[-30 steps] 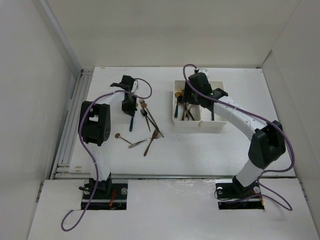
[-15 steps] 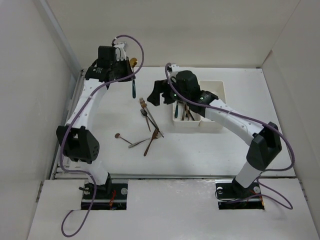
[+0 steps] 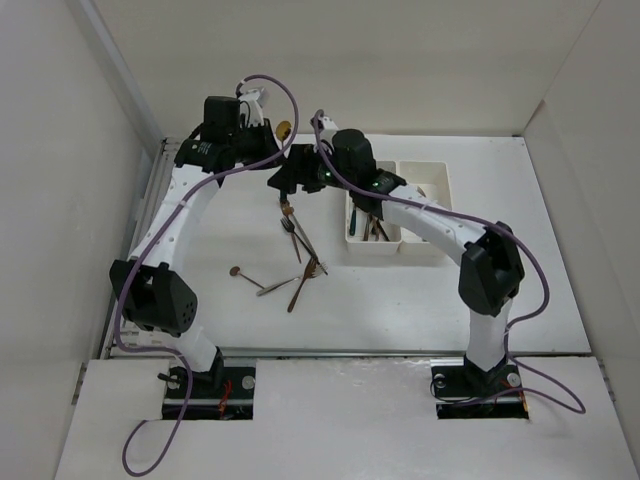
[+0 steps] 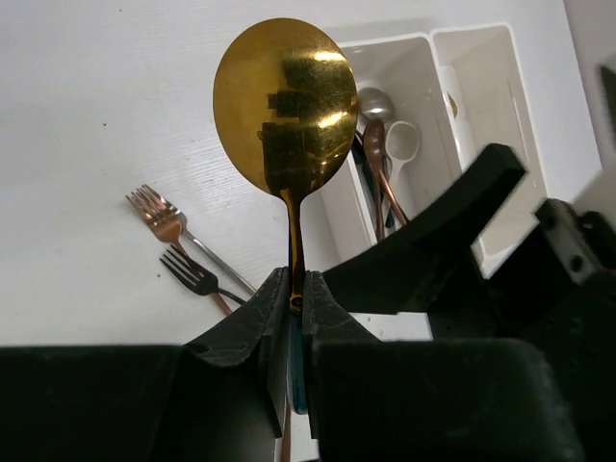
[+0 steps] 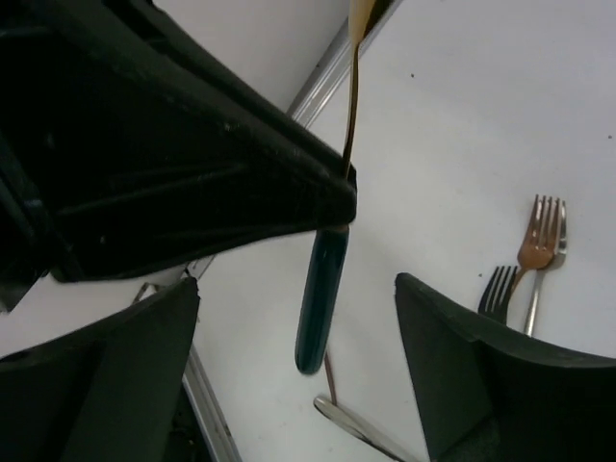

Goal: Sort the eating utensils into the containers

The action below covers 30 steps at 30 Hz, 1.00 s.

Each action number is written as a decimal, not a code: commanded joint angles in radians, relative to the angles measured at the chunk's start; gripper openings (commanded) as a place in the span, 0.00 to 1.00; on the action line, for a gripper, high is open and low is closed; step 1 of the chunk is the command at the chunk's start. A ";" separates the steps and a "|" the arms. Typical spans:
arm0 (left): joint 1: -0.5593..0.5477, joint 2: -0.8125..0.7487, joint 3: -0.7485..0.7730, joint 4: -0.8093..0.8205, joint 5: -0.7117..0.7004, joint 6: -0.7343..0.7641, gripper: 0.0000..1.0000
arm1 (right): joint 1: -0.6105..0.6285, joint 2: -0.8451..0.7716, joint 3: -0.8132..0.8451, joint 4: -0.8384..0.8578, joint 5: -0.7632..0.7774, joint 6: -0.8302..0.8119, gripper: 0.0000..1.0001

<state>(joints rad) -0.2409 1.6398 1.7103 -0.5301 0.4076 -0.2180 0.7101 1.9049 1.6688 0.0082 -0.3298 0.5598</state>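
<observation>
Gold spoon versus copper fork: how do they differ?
The gold round-bowled spoon with a teal handle is held off the white table, pinched in the left gripper's shut jaws; the copper fork lies flat on it. The spoon ends in a bowl, the fork in tines. Both are outside the white bins.
</observation>
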 commanded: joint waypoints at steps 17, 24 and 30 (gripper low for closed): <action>-0.009 -0.072 -0.100 0.026 0.052 0.052 1.00 | -0.073 -0.162 -0.150 0.054 0.181 0.065 0.00; 0.032 -0.106 -0.035 -0.025 -0.432 0.210 1.00 | -0.161 -0.181 -0.143 -0.434 0.467 -0.090 0.00; 0.074 -0.178 -0.145 -0.024 -0.513 0.247 1.00 | -0.179 -0.095 -0.138 -0.583 0.477 -0.103 0.00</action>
<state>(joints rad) -0.1806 1.5600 1.6081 -0.5491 -0.0010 -0.0189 0.5240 1.7885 1.5284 -0.4492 0.0929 0.4889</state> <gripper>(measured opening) 0.997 0.213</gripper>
